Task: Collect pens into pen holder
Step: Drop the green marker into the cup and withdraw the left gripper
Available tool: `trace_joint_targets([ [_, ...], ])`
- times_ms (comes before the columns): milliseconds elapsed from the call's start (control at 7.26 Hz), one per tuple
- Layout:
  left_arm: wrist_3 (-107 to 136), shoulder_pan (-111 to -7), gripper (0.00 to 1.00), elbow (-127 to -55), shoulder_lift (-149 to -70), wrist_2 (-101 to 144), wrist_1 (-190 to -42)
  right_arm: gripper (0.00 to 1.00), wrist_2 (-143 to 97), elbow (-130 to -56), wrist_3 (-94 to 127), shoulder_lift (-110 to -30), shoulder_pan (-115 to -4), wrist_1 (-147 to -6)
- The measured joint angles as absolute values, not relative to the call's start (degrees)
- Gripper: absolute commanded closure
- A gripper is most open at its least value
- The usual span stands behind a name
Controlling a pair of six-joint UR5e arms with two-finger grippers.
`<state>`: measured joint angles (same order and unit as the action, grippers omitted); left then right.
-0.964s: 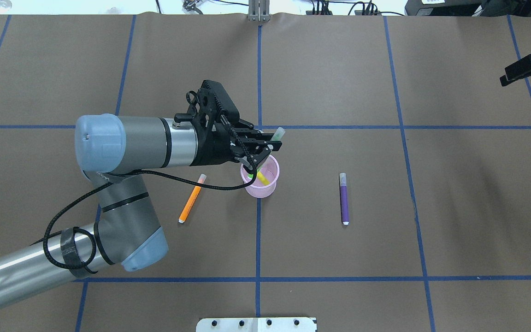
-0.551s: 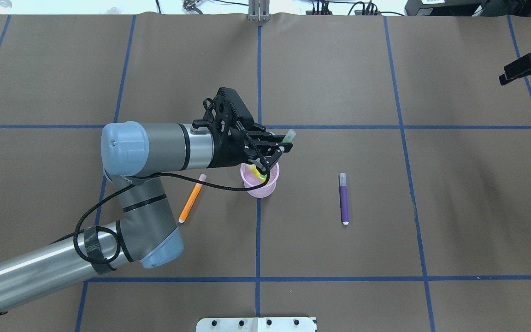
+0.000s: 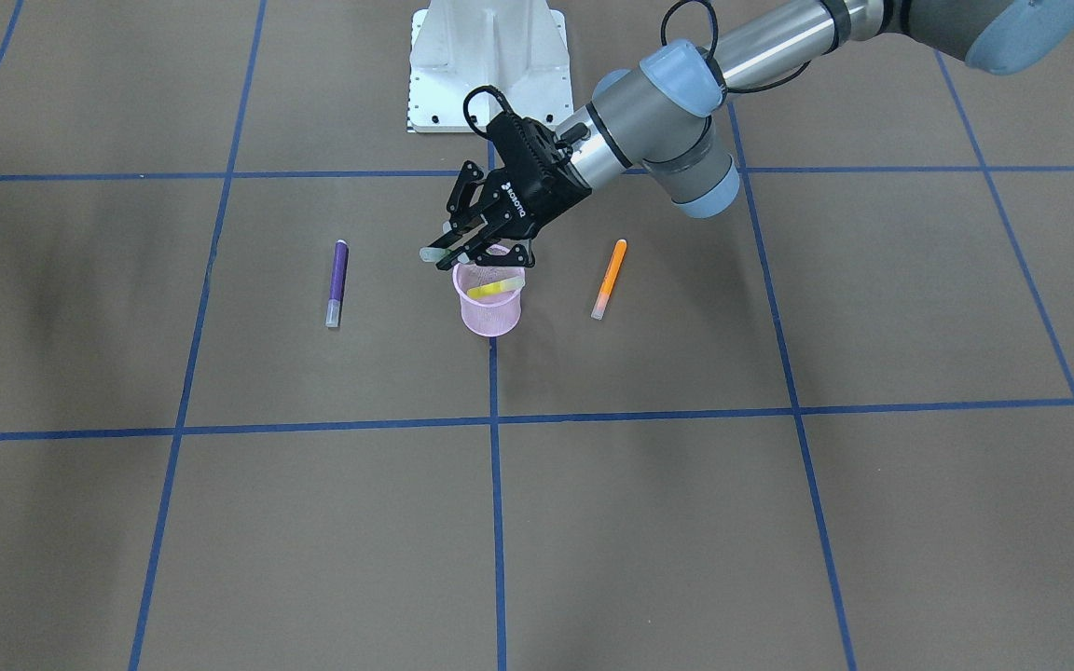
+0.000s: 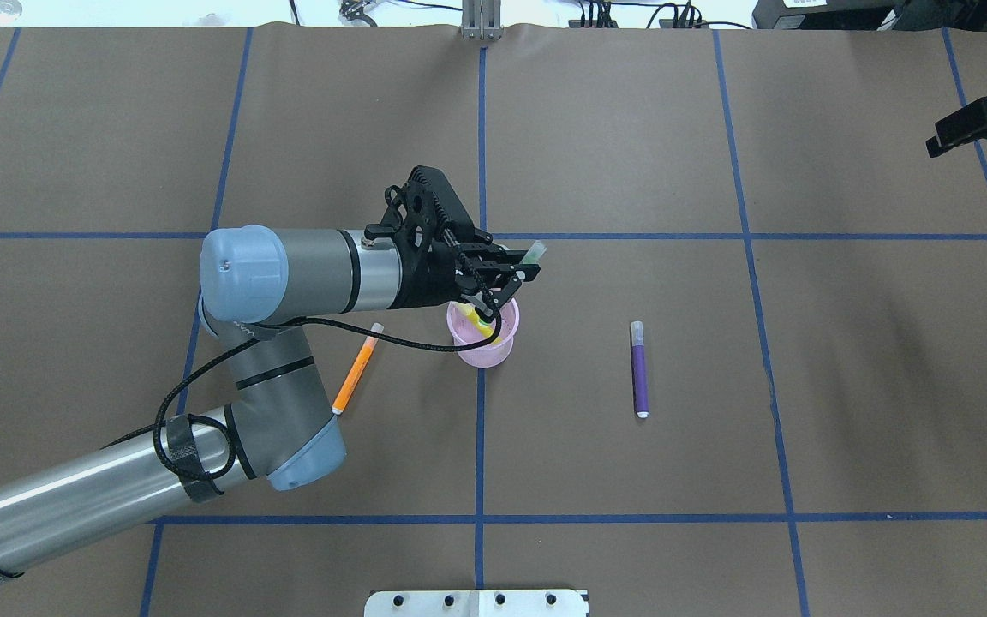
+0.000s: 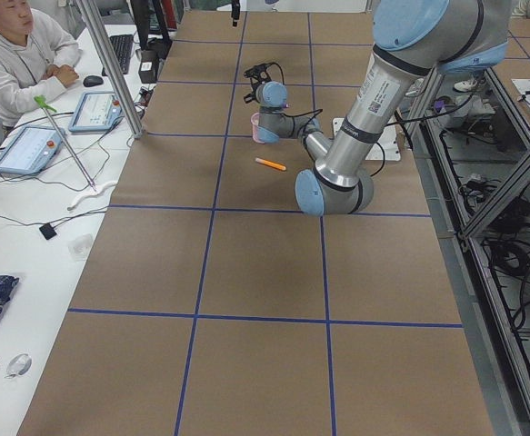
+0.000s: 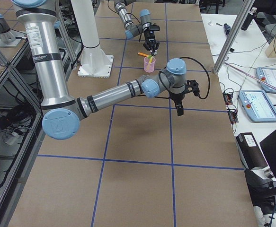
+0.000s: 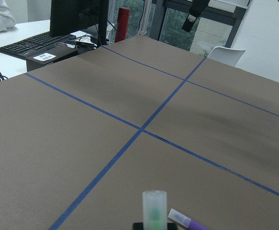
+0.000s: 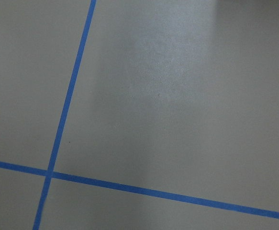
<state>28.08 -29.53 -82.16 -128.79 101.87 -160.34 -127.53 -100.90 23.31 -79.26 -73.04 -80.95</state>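
My left gripper (image 4: 512,281) is shut on the green pen (image 4: 535,252) and holds it tilted just above the pink mesh pen holder (image 4: 485,347). The pen's pale cap sticks out to the far right, and its lower end is hidden by the fingers. The yellow pen (image 4: 483,324) leans inside the holder. The orange pen (image 4: 355,370) lies left of the holder and the purple pen (image 4: 640,370) lies to its right. The front view shows the gripper (image 3: 486,253), holder (image 3: 490,312), purple pen (image 3: 337,282) and orange pen (image 3: 609,279). My right gripper (image 4: 973,128) hangs at the far right edge; it is open.
Brown paper with blue tape lines (image 4: 481,428) covers the table. A white base plate (image 4: 476,602) sits at the near edge. An operator (image 5: 15,54) sits with tablets and cables at the table's far side.
My left arm has moved down a little and slightly sideways, lowering the green pen over the holder. The pens on the table have not moved.
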Motion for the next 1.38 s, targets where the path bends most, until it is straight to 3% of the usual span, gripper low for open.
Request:
trace_joint_targets([
  [138,28.01,-29.54,0.0,-81.78,-128.72,101.87,-160.6,0.0,-127.51,-100.9,23.35,-79.22,-73.04,-80.95],
  [826,35.49,-30.6,0.0,-81.72,-128.77,101.32,-160.03,0.0,-127.55,-101.57,28.48,-78.96,-72.78,-80.55],
  [1377,38.94,-41.08,0.0,-90.57,-128.42,116.34,-129.8,0.02,-126.2,-103.27,52.56,-79.04,-65.25,-73.73],
])
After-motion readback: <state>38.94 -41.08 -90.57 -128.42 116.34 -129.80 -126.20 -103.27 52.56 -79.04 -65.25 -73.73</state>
